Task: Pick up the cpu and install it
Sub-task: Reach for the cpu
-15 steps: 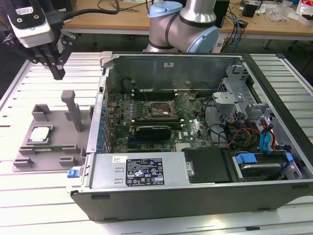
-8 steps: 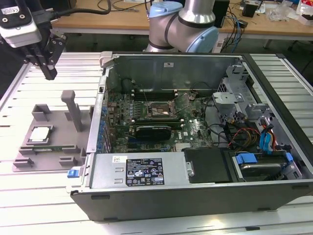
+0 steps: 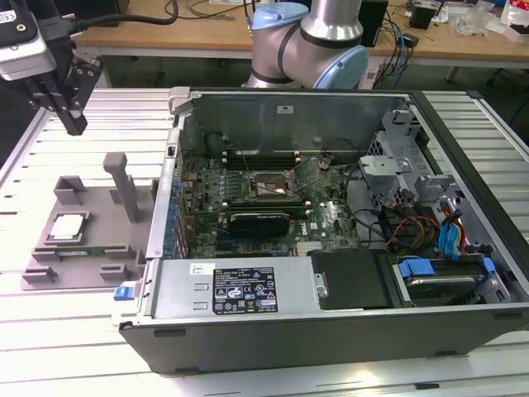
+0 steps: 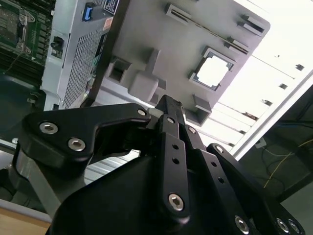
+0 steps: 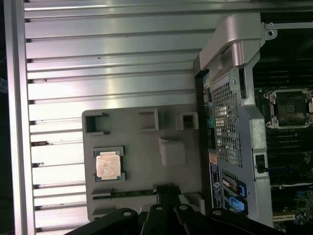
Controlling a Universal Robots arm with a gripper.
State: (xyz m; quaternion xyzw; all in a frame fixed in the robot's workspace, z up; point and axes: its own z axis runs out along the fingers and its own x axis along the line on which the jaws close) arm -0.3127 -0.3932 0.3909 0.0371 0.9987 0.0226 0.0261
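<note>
cpu [image 3: 68, 227] is sitting shiny side up in its square pocket of the grey tray [image 3: 91, 207], on the side of the tray away from the open PC case [image 3: 331, 339]. The tray lies flat on the slatted metal tabletop [image 3: 50, 331], just beside the case. The gripper [image 3: 74, 124] hangs in the air over the tray, well apart from the cpu, jaws closed on nothing. There's a black-and-white sticker [image 3: 245, 289] on the power supply [image 3: 178, 289], print too small for me to read.

exterior view: bright, even | second wrist view: cpu [image 4: 212, 72] glares white | first wrist view: dim
</note>
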